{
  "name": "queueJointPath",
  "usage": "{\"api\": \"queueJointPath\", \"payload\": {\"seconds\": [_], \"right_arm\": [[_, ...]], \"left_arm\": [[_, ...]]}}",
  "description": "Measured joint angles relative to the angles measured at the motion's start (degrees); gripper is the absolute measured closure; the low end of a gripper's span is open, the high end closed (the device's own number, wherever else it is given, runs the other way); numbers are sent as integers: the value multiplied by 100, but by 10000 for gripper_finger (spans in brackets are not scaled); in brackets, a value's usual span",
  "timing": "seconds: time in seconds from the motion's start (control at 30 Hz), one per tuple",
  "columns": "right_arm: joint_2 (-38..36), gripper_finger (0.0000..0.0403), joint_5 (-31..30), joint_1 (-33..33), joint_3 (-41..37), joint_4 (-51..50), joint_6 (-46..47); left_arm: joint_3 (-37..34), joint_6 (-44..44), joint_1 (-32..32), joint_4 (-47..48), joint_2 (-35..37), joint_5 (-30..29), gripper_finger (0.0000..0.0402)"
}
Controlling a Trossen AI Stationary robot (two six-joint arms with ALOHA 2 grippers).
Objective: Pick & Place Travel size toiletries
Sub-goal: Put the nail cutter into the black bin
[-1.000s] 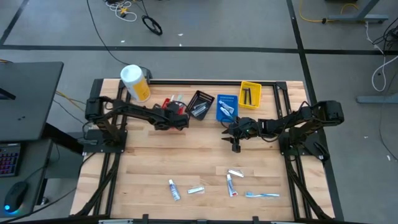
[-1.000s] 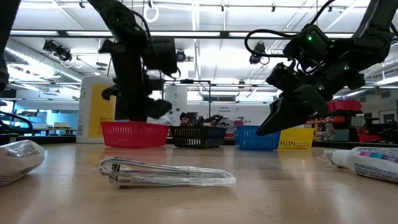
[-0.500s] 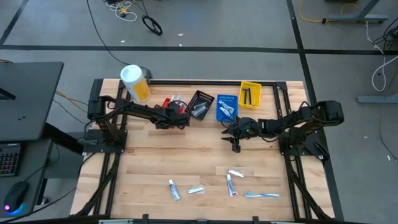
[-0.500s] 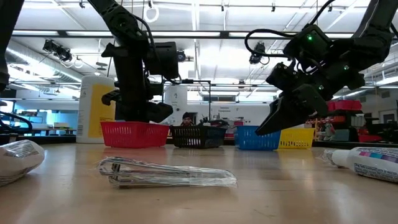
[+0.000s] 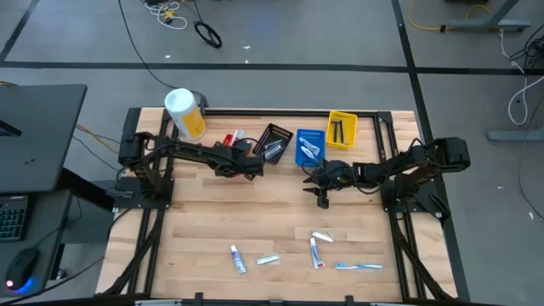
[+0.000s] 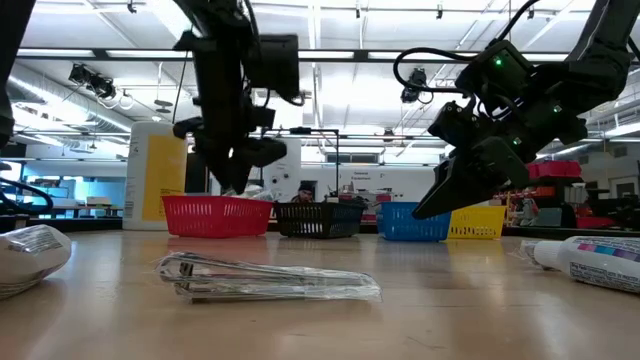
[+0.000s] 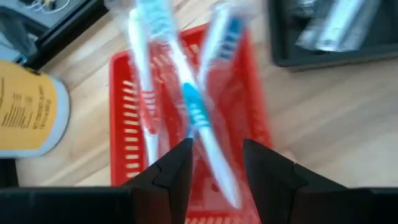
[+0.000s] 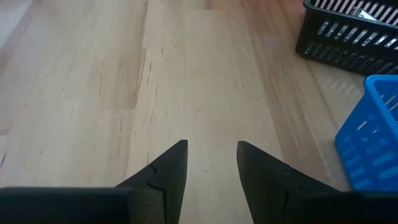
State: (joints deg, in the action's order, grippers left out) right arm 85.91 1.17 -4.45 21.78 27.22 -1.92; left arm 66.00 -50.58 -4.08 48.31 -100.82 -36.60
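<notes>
The travel size toiletries are split between the bins at the far edge of the surface [image 5: 212,212] and a loose group at its near edge: a small tube [image 5: 237,259], a wrapped item [image 5: 268,259], a red-and-white tube [image 5: 315,252], a small packet [image 5: 322,237] and a blue toothbrush [image 5: 358,266]. In the red bin [image 7: 127,93] lie wrapped toothbrushes [image 7: 199,112], blue, white and red, crossing one another. The left arm reaches low from its base at the surface's left edge, and its tool, the left tool [image 5: 248,161], is right over the red bin; its fingers [image 7: 171,171] stand parted with nothing between them. The right arm stretches in from the right edge, bent at the elbow, its right tool [image 5: 322,194] hanging above bare wood in front of the blue bin [image 5: 309,146], angled down, fingers [image 8: 168,165] spread and empty. The yellow bin [image 5: 342,129] and a yellow canister [image 5: 185,113] stand at the back
</notes>
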Motion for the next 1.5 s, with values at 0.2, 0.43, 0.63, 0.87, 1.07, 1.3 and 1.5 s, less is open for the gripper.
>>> {"api": "queueJointPath", "payload": {"seconds": [0.2, 0.43, 0.63, 0.87, 1.07, 1.3, 1.5], "right_arm": [[0, 253, 0, -1, 0, -2, -1], [0, 253, 0, -2, 0, -2, 8], [0, 253, 2, 0, 0, -12, 521], [0, 253, 1, 72, 0, -87, 1127], [0, 253, 0, 254, 0, -66, 1353], [50, 253, -59, 412, 2, 14, 1511], [73, 253, -64, 427, 17, 64, 1502]], "left_arm": [[477, 715, 675, -1, 0, 473, 258], [666, 2305, 1649, -976, 2, 1206, 258], [664, 2579, 2383, -2029, 2, 1783, 258], [536, 2383, 3153, -3159, -129, 1703, 258], [318, 2117, 3647, -4011, -511, 1645, 259], [305, 1732, 3823, -4245, -1226, 1776, 259], [308, 1955, 3821, -4334, -1268, 1530, 259]]}}
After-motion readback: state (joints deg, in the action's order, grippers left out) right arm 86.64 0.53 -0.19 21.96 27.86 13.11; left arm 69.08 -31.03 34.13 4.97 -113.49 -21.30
